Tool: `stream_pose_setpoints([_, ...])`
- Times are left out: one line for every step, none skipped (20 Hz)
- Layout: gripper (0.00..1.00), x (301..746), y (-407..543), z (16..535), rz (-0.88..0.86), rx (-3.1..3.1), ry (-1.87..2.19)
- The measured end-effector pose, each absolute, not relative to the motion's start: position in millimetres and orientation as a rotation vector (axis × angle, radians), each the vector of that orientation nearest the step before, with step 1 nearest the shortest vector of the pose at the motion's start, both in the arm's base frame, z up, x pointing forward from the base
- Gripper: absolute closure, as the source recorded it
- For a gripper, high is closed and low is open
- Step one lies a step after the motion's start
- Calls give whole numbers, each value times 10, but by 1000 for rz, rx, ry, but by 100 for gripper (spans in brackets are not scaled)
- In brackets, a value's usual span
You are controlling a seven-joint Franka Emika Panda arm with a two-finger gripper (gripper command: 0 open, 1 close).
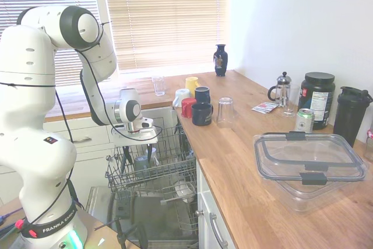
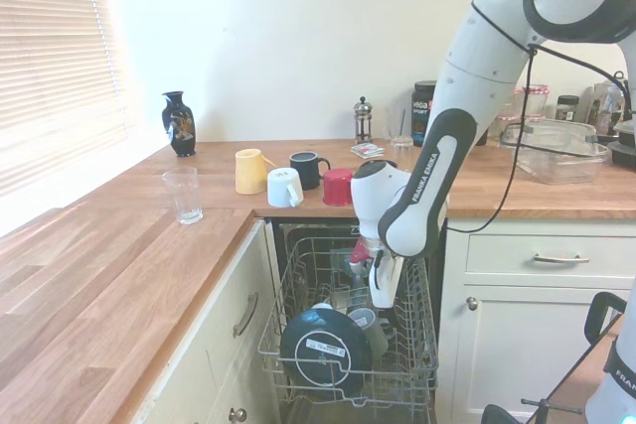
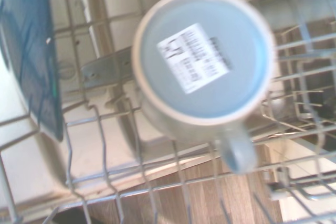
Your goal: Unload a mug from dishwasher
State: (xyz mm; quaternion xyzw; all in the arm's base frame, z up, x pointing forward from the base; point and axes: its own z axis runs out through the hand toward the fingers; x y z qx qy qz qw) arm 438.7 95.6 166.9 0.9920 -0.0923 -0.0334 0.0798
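One mug (image 3: 202,72) upturned amid rack wires (image 3: 105,156)

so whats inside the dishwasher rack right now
The wire rack holds a grey mug upside down, sticker on its base, and a dark round plate standing on edge. The arm covers part of the rack, so anything behind it is hidden.
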Motion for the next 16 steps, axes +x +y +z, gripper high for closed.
stream_pose_setpoints([0,4395,977,1615,-108,2969,-251])
stream_pose_setpoints([0,4405,998,1568,-115,2969,-228])
stream_pose_setpoints([0,4426,1025,1536,-116,2971,-208])
stream_pose_setpoints([0,4444,1055,1514,-118,2972,-187])
stream_pose_setpoints([0,4459,1089,1499,-118,2972,-167])
stream_pose_setpoints([0,4466,1128,1486,-118,2972,-148])
stream_pose_setpoints([0,4468,1167,1472,-121,2972,-131])
stream_pose_setpoints([0,4467,1201,1452,-128,2969,-116])
stream_pose_setpoints([0,4466,1226,1427,-138,2966,-103])
stream_pose_setpoints([0,4472,1237,1396,-148,2963,-90])
stream_pose_setpoints([0,4490,1234,1363,-156,2961,-78])
stream_pose_setpoints([0,4508,1215,1326,-164,2959,-70])
stream_pose_setpoints([0,4527,1186,1285,-171,2956,-65])
stream_pose_setpoints([0,4543,1158,1244,-180,2953,-58])
stream_pose_setpoints([0,4558,1134,1200,-191,2951,-48])
stream_pose_setpoints([0,4573,1115,1154,-204,2952,-37])
